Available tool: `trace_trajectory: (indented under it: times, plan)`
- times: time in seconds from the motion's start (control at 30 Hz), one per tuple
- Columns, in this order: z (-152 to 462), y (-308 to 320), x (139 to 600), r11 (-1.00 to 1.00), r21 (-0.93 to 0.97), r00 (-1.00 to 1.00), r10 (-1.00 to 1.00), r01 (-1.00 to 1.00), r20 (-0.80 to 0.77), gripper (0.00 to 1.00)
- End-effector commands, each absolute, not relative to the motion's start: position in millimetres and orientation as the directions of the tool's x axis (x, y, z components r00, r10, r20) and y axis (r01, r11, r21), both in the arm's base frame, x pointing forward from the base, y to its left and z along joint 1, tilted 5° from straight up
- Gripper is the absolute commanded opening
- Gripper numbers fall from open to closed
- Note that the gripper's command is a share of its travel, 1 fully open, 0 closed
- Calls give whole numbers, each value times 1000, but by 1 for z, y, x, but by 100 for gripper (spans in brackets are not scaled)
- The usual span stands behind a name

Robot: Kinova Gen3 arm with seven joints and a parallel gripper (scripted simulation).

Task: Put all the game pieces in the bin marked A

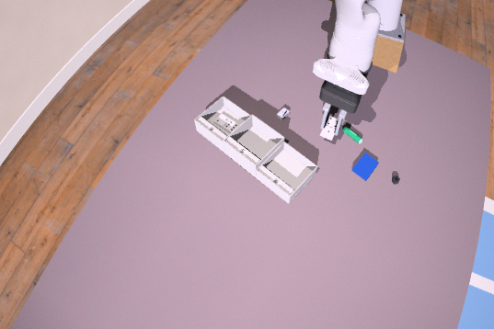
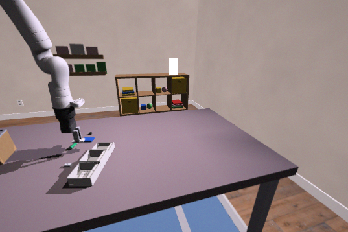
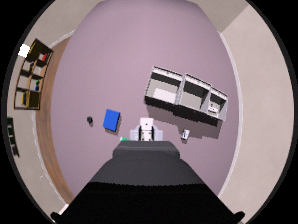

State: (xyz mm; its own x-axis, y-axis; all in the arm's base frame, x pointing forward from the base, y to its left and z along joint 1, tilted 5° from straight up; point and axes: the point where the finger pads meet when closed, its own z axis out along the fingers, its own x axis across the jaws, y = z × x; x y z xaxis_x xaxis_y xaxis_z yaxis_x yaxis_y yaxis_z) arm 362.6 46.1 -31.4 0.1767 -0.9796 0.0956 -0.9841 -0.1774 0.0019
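My gripper [image 1: 329, 130] [image 2: 76, 139] [image 3: 146, 130] is shut on a small white game piece [image 1: 330, 124] and holds it just above the table [image 1: 190, 239], right of a row of three white bins [image 1: 255, 146] [image 2: 102, 159] [image 3: 186, 92]. The bin at the far left end in the top view holds a white dotted piece [image 1: 224, 123]. I cannot read the bins' marks. A small white and grey piece [image 1: 283, 112] [image 2: 67, 164] [image 3: 185, 135] lies behind the bins. A small dark piece [image 1: 396, 177] [image 2: 90, 133] [image 3: 89, 120] lies to the far right.
A green cylinder [image 1: 352, 135] [image 2: 73, 146] lies right beside the gripper. A blue block [image 1: 365, 166] [image 2: 89, 139] [image 3: 111, 119] lies beyond it. A wooden box [image 1: 388, 52] [image 2: 1, 147] stands at the arm's base.
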Motion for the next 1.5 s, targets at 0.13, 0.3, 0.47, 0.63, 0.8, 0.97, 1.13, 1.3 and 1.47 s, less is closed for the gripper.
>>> trace_trajectory:
  times: [0.13, 0.3, 0.47, 0.63, 0.8, 0.97, 1.13, 1.3, 1.47]
  plan:
    - [-24, 43, 369, -165, -15, 163, -982, -986, 94, 49]
    - [-24, 43, 369, -165, -15, 163, -982, -986, 94, 49]
    - [-24, 43, 369, -165, -15, 163, -982, -986, 94, 49]
    - [-18, 44, 369, -165, -15, 163, -982, -986, 94, 49]
    - [-17, 38, 371, -165, -15, 163, -982, -986, 94, 49]
    - [-15, 11, 384, -165, -15, 163, -982, -986, 95, 49]
    - [-12, -16, 397, -165, -15, 163, -982, -986, 95, 49]
    - [-10, -32, 405, -165, -15, 163, -982, -986, 95, 49]
    - [-7, -59, 418, -165, -15, 163, -982, -986, 95, 49]
